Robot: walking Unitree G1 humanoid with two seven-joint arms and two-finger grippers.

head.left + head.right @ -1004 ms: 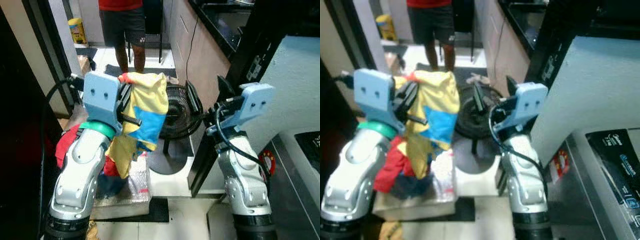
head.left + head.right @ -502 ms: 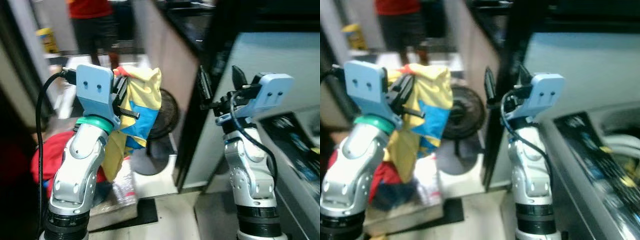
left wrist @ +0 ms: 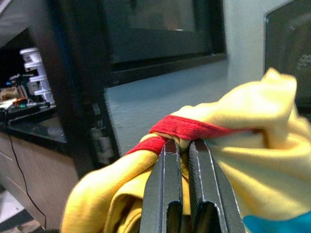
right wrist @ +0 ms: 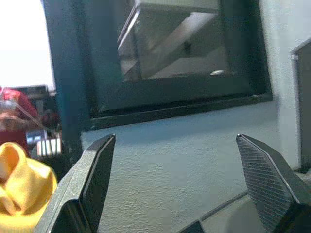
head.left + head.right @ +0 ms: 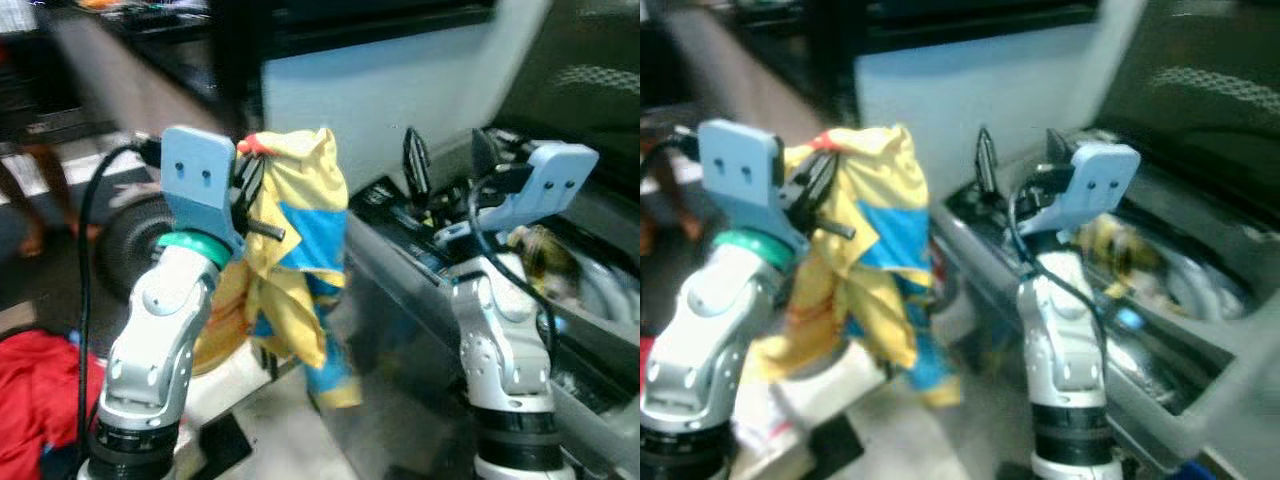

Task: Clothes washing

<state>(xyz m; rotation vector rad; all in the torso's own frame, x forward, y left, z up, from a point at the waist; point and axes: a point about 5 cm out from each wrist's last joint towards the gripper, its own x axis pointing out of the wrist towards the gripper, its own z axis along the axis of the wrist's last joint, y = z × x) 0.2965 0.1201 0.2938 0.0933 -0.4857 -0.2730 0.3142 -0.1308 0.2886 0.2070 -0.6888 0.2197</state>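
Note:
A yellow garment (image 5: pixel 296 232) with a blue patch and red trim hangs from my left gripper (image 5: pixel 252 200), which is shut on it at chest height. In the left wrist view the two black fingers (image 3: pixel 165 170) pinch the red collar band (image 3: pixel 187 128). My right gripper (image 5: pixel 443 165) is raised beside it, open and holding nothing, its fingers (image 4: pixel 97 170) spread wide. To the right stands a top-loading washing machine (image 5: pixel 430 262) with its tub open; some clothes (image 5: pixel 545 262) lie inside the drum.
A pale wall (image 5: pixel 400 90) with a dark window frame (image 4: pixel 160 102) rises behind the washer. A red cloth (image 5: pixel 35 385) lies on a box at lower left. A black fan (image 5: pixel 130 235) stands behind my left arm. The picture is blurred.
The camera has swung to the right: the person and hallway have shifted to the left edge and the washer with its open tub has come in. Both grippers keep their pose.

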